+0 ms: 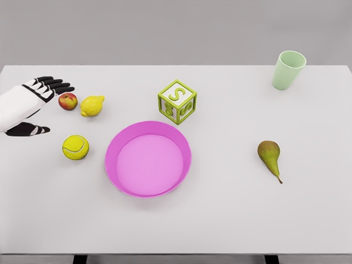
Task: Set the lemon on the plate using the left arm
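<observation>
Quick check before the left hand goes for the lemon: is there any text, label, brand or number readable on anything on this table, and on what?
"S": on the top face of the green-framed white letter cube.
The cube's two side faces carry raised figures too, but these cannot be read for certain.
Nothing else on the table shows any writing.

The left robot hand (38, 104) has a smooth, glossy white shell over its back and forearm, edged by a thin black seam. Its fingers (55, 84) are black with white bands at the joints, and the thumb is black with white segments too.
</observation>
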